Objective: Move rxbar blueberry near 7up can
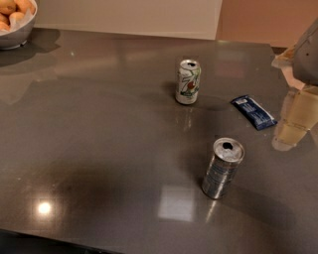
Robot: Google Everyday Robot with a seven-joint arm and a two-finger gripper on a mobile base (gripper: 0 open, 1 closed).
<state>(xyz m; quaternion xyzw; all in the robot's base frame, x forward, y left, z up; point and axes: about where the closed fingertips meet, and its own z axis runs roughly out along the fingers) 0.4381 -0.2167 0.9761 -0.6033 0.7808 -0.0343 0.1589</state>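
Observation:
The rxbar blueberry point(254, 112), a flat dark-blue wrapper with white print at its far end, lies on the dark grey table to the right of the 7up can. The 7up can point(188, 82) stands upright, white with green markings and a red dot, in the middle of the far part of the table. My gripper point(290, 129) is at the right edge of the view, just right of the rxbar and apart from it. It holds nothing that I can see.
A silver and blue can point(223, 168) stands in front of the rxbar, nearer the camera. A bowl of oranges point(14, 22) sits at the far left corner. The table's far edge meets a pale wall point(129, 15).

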